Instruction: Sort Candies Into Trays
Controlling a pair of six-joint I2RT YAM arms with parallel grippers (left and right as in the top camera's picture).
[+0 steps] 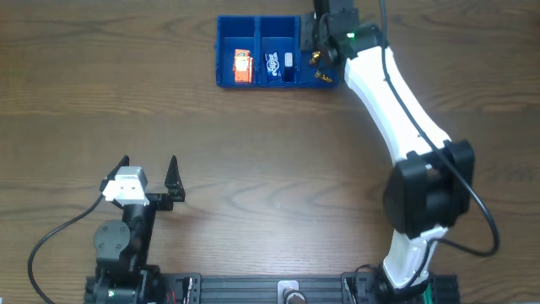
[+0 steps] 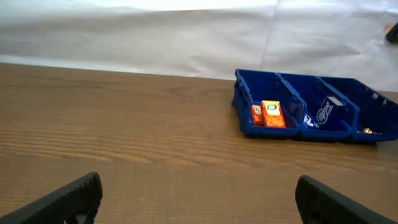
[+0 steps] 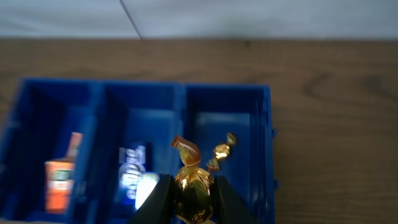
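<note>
Tray point(image 1: 221, 51): orange candy point(image 1: 242, 66), blue candy point(image 1: 273, 62) inside | right hand point(image 3: 194, 198) grasping gold candy point(image 3: 194, 183) over it | left hand point(image 1: 149, 162) released, well apart

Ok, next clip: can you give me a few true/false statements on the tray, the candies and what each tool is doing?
1. The right tool is shut on a gold-wrapped candy. True.
2. The left tool holds an orange candy. False: it is open and empty, over the wooden table, well away from the tray.
3. The blue tray has three compartments. True.
4. The orange candies lie in the middle compartment. False: they lie in the end compartment at the top view's left; the middle one holds a blue-and-white candy.
</note>
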